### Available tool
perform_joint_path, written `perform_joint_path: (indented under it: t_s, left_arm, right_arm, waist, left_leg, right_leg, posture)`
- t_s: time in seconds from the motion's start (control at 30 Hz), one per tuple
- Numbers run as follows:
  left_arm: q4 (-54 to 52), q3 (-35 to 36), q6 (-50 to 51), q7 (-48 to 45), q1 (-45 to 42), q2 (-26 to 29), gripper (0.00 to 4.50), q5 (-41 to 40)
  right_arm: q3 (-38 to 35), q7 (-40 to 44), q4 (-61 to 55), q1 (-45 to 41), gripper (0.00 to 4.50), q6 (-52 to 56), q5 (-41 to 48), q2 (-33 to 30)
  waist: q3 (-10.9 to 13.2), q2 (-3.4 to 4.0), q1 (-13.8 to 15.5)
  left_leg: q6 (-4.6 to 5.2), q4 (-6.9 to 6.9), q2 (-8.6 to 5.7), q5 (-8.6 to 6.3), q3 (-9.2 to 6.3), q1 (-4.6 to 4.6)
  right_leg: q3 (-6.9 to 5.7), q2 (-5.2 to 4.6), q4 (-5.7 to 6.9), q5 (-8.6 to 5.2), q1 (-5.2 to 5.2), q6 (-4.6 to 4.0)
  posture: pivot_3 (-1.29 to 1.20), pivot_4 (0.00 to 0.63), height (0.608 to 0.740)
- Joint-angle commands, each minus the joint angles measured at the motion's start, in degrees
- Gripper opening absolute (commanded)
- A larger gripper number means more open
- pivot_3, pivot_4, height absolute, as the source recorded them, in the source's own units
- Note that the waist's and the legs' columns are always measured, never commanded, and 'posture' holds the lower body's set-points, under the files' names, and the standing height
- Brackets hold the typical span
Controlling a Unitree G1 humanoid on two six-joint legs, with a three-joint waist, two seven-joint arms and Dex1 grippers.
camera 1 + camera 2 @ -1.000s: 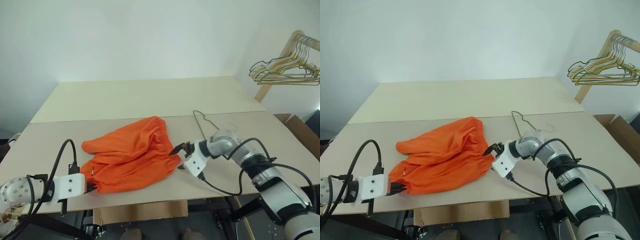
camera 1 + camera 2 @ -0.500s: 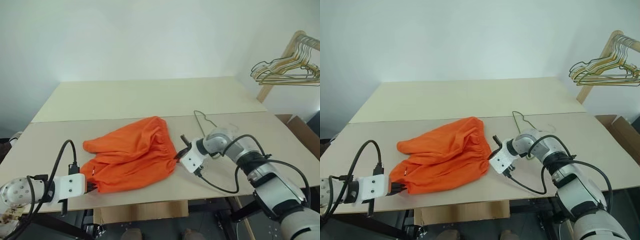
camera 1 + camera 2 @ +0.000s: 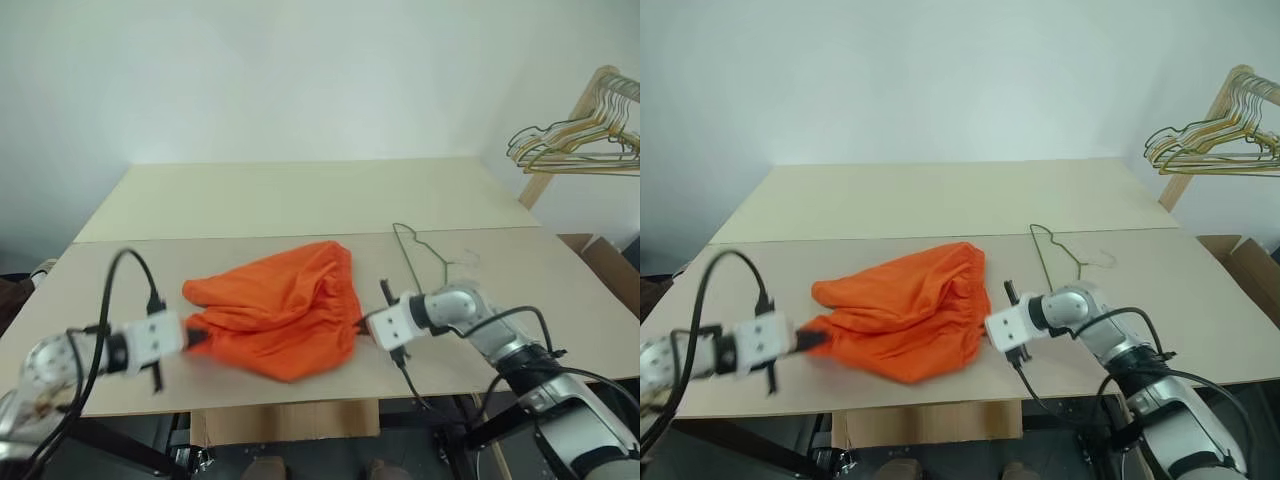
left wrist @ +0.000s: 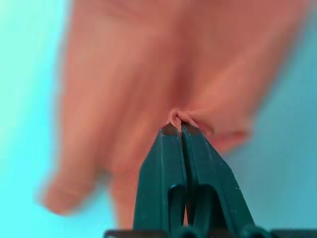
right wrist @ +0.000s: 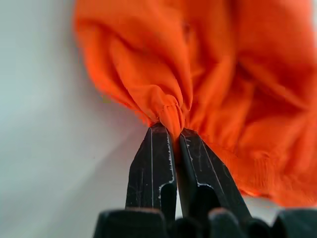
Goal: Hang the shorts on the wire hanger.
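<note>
The bright orange thin-fabric shorts (image 3: 283,315) lie bunched on the pale wooden surface (image 3: 300,200), near its front edge, between the two arms. The left tool (image 4: 179,130) is clamped on a small pleat of cloth at the shorts' left end, its fingers pressed together. The right tool (image 5: 168,133) is likewise pinched on a gathered fold at the right edge, by the elastic waistband. The thin dark wire hanger (image 3: 420,249) lies flat on the surface just beyond the right arm, apart from the garment and untouched. The step in hand appears to be gripping the shorts at both ends, ahead of lifting. Judged from this layout, the next move calls for raising and spreading the cloth, then bringing it to the hanger; one tool would probably have to let go to take up the wire. A bunch of gold and dark wire hangers (image 3: 580,135) hangs on a wooden rack at far right, partly cut off. The left arm and its wrist view are blurred, but only a small pleat of cloth is seen to be caught. The hanger's hook is faint but visible.
</note>
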Motion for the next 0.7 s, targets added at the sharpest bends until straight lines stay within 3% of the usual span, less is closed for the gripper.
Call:
perform_joint_path:
  t_s: [0.03, 0.1, 0.13, 0.23, 0.3, 0.4, 0.57, 0.7]
  left_arm:
    - [7.41, 2.10, 8.21, 19.31, -21.69, -8.12, 0.00, 1.83]
    - [18.16, 5.01, 10.26, 39.81, -37.42, -11.90, 0.00, 8.24]
    - [21.53, 7.50, 10.25, 45.39, -43.33, -12.13, 0.00, 8.08]
    - [22.62, 10.64, 4.86, 46.92, -50.97, -9.79, 0.00, 5.41]
    - [20.81, 10.39, 0.41, 44.19, -51.38, -7.78, 0.00, 4.61]
    - [13.67, 10.91, 0.75, 35.36, -45.39, -5.44, 0.00, -1.64]
    - [0.10, 12.91, 0.61, 22.64, -27.71, -1.51, 0.00, -9.73]
    - [-14.38, 17.80, 8.44, 5.82, -8.35, 4.97, 0.00, -24.06]
  right_arm:
    - [-9.25, -17.14, 9.14, -14.02, 0.05, 9.50, -1.50, 3.28]
    - [-11.92, -34.21, 18.94, -23.65, 0.05, 10.90, -5.06, 5.56]
    - [-13.30, -40.75, 23.07, -28.11, 0.05, 12.27, -5.72, 6.24]
    - [-16.91, -52.93, 27.44, -34.59, 0.05, 9.30, -5.30, 6.76]
    - [-17.98, -55.36, 26.43, -35.06, 0.05, 6.47, -4.62, 6.52]
    - [-16.91, -52.42, 21.47, -30.56, 0.05, 3.11, -4.54, 5.45]
    - [-13.85, -43.94, 9.97, -18.15, 0.05, -3.87, -3.79, 3.83]
    - [-8.64, -29.42, -0.21, -6.04, 0.05, -9.36, -1.21, -1.20]
  waist:
    - [0.04, -0.11, 0.27]
    - [0.11, -0.36, 0.65]
    - [0.10, -0.41, 0.43]
    - [-0.28, -0.33, -0.81]
    - [-0.53, -0.29, -1.99]
    - [-0.53, -0.29, -3.51]
    - [-0.50, -0.29, -5.50]
    - [-0.39, -0.26, -6.73]
  left_leg:
    - [-0.07, -0.01, 0.01, 0.04, -0.02, -0.06]
    - [-0.29, -0.01, -0.07, 0.17, -0.17, -0.33]
    - [-0.44, -0.05, -0.08, 0.25, -0.25, -0.44]
    - [-1.50, -0.41, -0.15, 0.81, -0.43, -1.46]
    - [-1.68, -1.03, -0.43, 0.72, -0.47, -1.34]
    - [-1.49, -1.22, -0.54, 0.51, -0.49, -1.36]
    - [-1.19, -0.94, -0.86, 0.34, -0.55, -1.76]
    - [-1.02, -0.08, -0.84, 0.25, -0.79, -2.20]
  right_leg:
    - [-0.01, 0.01, 0.00, 0.02, -0.06, 0.00]
    - [-0.10, -0.02, 0.06, 0.06, -0.38, -0.01]
    - [-0.10, -0.01, 0.10, 0.12, -0.51, -0.04]
    - [-0.12, -0.10, 0.39, 0.18, -1.82, -0.11]
    - [-0.17, -0.32, 0.46, 0.17, -2.15, -0.11]
    - [-0.24, -0.40, 0.43, 0.17, -2.27, -0.11]
    - [-0.29, -0.78, 0.01, 0.15, -2.31, -0.05]
    - [-0.30, -0.82, 0.00, 0.09, -2.30, 0.27]
  posture:
    - [0.14, 0.000, 0.740]
    - [0.12, 0.000, 0.740]
    - [0.11, 0.000, 0.740]
    - [0.09, 0.000, 0.740]
    - [0.09, 0.000, 0.740]
    - [0.08, 0.000, 0.740]
    - [0.09, 0.000, 0.740]
    - [0.10, 0.000, 0.740]
